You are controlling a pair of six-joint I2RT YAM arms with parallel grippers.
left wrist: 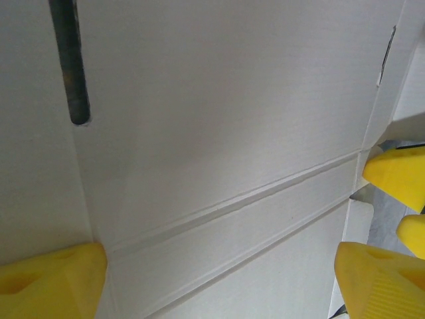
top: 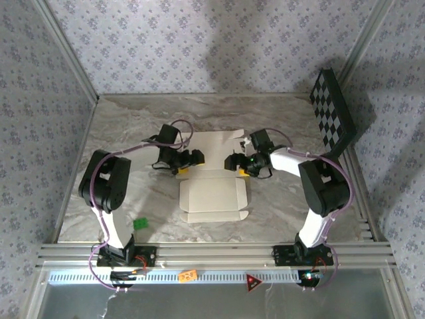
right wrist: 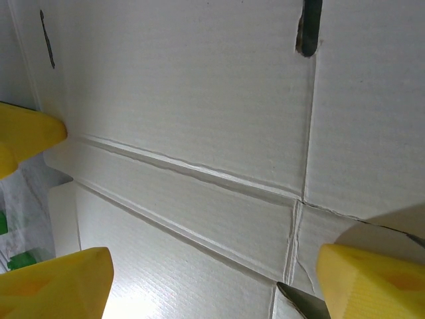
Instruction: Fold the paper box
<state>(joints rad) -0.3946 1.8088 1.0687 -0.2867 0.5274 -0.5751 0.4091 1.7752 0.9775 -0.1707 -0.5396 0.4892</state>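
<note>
Shows, nearest the arm bases, a small green block [top: 140,224] on the marble table [top: 275,206], left of the sheet. Places the paper box [top: 212,189] at mid-table as a flat, cream-white flapped sheet, creases up. Sets the left gripper [top: 190,159] above its left edge and the right gripper [top: 234,163] above its right edge, facing each other. Reveals both spread wide: yellow fingers [left wrist: 46,279] apart over the creased card in the left wrist view, fingers [right wrist: 372,279] likewise in the right. Leaves contact with the card undecidable. Ends, far right, with a checkerboard panel [top: 334,109] leaning at the wall.
</note>
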